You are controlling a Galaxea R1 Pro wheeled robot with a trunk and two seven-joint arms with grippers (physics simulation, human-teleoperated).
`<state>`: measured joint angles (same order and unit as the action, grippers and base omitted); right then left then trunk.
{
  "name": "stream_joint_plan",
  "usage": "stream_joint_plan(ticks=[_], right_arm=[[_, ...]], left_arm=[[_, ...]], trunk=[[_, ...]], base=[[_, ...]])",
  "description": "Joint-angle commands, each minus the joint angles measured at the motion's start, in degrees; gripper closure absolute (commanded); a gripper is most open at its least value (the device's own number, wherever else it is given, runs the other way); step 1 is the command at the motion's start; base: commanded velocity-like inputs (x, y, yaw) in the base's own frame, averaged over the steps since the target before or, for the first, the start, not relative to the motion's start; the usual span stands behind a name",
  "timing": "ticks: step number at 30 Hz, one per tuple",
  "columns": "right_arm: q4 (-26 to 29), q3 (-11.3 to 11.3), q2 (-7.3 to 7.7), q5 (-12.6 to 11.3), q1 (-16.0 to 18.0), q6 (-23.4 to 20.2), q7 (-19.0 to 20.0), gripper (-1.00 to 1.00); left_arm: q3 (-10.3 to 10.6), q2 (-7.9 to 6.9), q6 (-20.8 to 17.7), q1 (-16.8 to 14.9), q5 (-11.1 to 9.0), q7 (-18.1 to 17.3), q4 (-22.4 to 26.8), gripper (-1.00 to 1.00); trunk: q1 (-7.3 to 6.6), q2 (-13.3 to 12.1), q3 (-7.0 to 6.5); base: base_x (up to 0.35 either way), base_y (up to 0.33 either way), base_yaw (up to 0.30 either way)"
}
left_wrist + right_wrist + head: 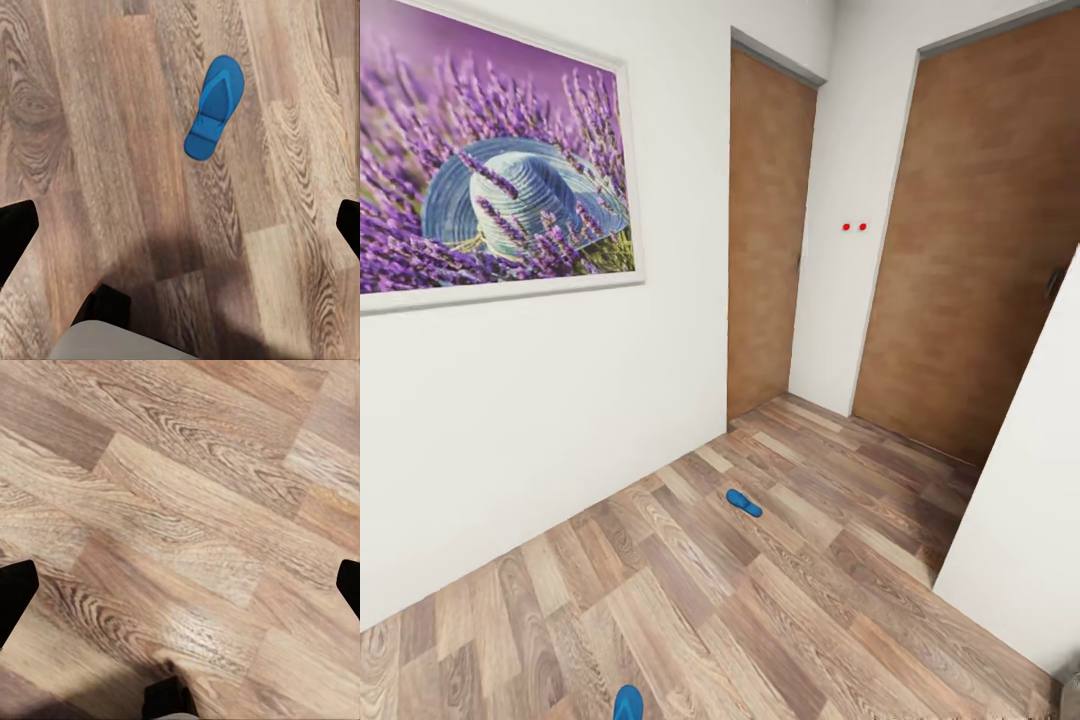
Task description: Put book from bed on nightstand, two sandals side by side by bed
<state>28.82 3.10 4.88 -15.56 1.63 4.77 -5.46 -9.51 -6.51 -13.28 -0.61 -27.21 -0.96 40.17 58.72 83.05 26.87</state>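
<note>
1. Two brown wooden doors (770, 235) stand in the white walls (510, 420) ahead, one in a recess and a wider one (980, 240) to its right, with two small red dots (854, 227) on the wall strip between them.
2. Light wood-plank floor (760, 620) covers the whole room, its boards in mixed pale and darker brown with strong grain.
3. On the left wall hangs a large white-framed picture (490, 160) of purple lavender around a blue straw hat.
4. A white panel (1025, 500) rises at the right side of the head view; what it belongs to cannot be told.
5. One blue sandal (743, 502) lies flat on the floor, well ahead of the robot, toward the doors.
6. The second sandal (627, 703) lies at the near edge of the head view. The left wrist view shows a sandal (214, 106) sole-down on the planks, out in front of the left gripper (180, 225) and a little off its midline, well apart from both fingertips (15, 232).
7. Left gripper: fingers spread wide, nothing between them.
8. Right gripper (180, 585): fingers (15, 592) likewise spread wide and empty, over bare planks (187, 517).
</note>
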Motion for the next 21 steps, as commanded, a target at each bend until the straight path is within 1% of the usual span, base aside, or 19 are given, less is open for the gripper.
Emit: stream_joint_plan(ticks=[1, 10, 14, 21], right_arm=[[-0.04, -0.09, 0.02, -0.6, 0.04, 0.24, 0.04, -1.0], [-0.06, 0.04, 0.04, -0.59, 0.04, 0.22, 0.47, -1.0], [-0.08, -0.01, 0.04, -0.21, 0.04, 0.17, 0.55, -1.0], [-0.08, -0.45, 0.02, 0.14, 0.04, 0.15, 0.51, -1.0]], left_arm=[[-0.15, 0.01, -0.37, 0.0, -0.47, -0.1, 0.08, -1.0], [-0.16, -0.33, -0.4, 0.0, -0.47, -0.09, 0.08, -1.0], [-0.12, -0.58, -0.42, 0.0, -0.47, -0.1, 0.08, -1.0], [-0.06, -0.67, -0.39, 0.0, -0.49, -0.07, 0.08, -1.0]], trunk=[[0.01, 0.03, 0.06], [0.01, 0.03, 0.06], [0.01, 0.03, 0.06], [0.01, 0.03, 0.06]], base=[[0.107, 0.097, -0.248], [0.107, 0.119, -0.239], [0.108, 0.128, -0.092], [0.108, 0.122, -0.029]])
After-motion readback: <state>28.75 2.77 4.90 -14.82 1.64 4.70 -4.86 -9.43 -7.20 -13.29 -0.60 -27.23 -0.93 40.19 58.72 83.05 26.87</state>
